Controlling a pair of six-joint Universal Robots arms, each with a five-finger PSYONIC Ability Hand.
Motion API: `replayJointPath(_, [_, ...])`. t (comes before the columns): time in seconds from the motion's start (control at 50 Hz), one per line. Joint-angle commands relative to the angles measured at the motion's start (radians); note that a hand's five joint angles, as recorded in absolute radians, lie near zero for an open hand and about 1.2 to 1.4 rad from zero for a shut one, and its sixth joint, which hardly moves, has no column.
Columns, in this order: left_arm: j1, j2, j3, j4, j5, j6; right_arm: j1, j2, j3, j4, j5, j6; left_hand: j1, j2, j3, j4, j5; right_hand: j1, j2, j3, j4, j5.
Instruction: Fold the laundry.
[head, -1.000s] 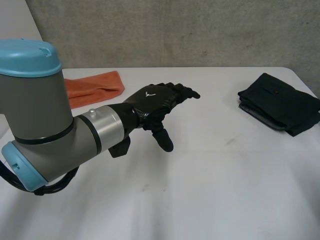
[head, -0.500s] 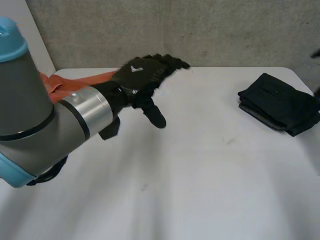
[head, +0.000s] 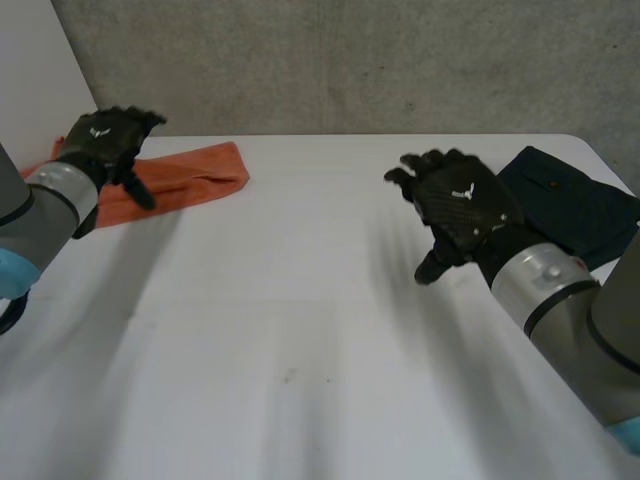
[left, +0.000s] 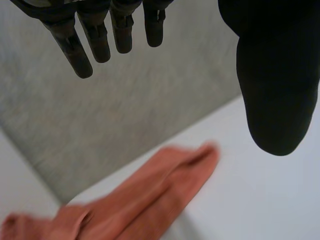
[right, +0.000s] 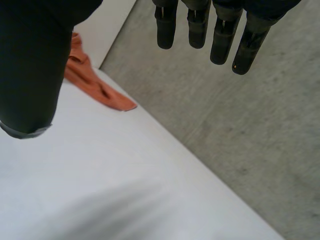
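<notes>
While our left hand (head: 100, 142) hovers spread and empty above the orange cloth (head: 195, 172), we hold our right hand (head: 458, 205) equally relaxed beside the folded black garment (head: 575, 195).

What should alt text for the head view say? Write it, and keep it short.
Two open robot hands hover over a white table: the left robot hand above an orange cloth, the right robot hand beside a folded dark garment.
</notes>
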Motion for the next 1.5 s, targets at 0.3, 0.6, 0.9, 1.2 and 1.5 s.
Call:
replayJointPath(0.3, [0.152, -0.646, 0.658, 0.015, 0.028, 0.229, -0.022, 0.014, 0.09, -0.001, -0.004, -0.031, 0.098, 0.077, 0.089, 0.079, 0.062, -0.027, -0.045, -0.04, -0.06, -0.071])
replayJointPath(0.6, [0.158, -0.802, 0.832, 0.015, 0.034, 0.231, -0.025, 0.051, 0.085, -0.001, -0.006, -0.031, 0.462, 0.442, 0.454, 0.443, 0.426, -0.027, -0.045, -0.04, -0.06, -0.071])
replayJointPath(0.9, [0.159, -0.822, 0.859, 0.023, 0.096, 0.232, -0.025, 0.072, 0.084, 0.0, -0.006, -0.051, 1.212, 1.191, 1.203, 1.193, 1.176, -0.027, -0.045, -0.04, -0.06, -0.071])
replayJointPath(1.2, [0.159, -0.726, 0.718, 0.072, 0.14, 0.232, -0.023, 0.071, 0.089, 0.0, -0.007, -0.071, 0.365, 0.345, 0.357, 0.346, 0.329, -0.027, -0.045, -0.04, -0.06, -0.071])
replayJointPath(1.5, [0.178, -0.736, 0.761, 0.015, 0.165, 0.234, -0.023, 0.071, 0.089, 0.0, -0.009, -0.071, 0.467, 0.447, 0.459, 0.448, 0.431, -0.027, -0.045, -0.04, -0.06, -0.071])
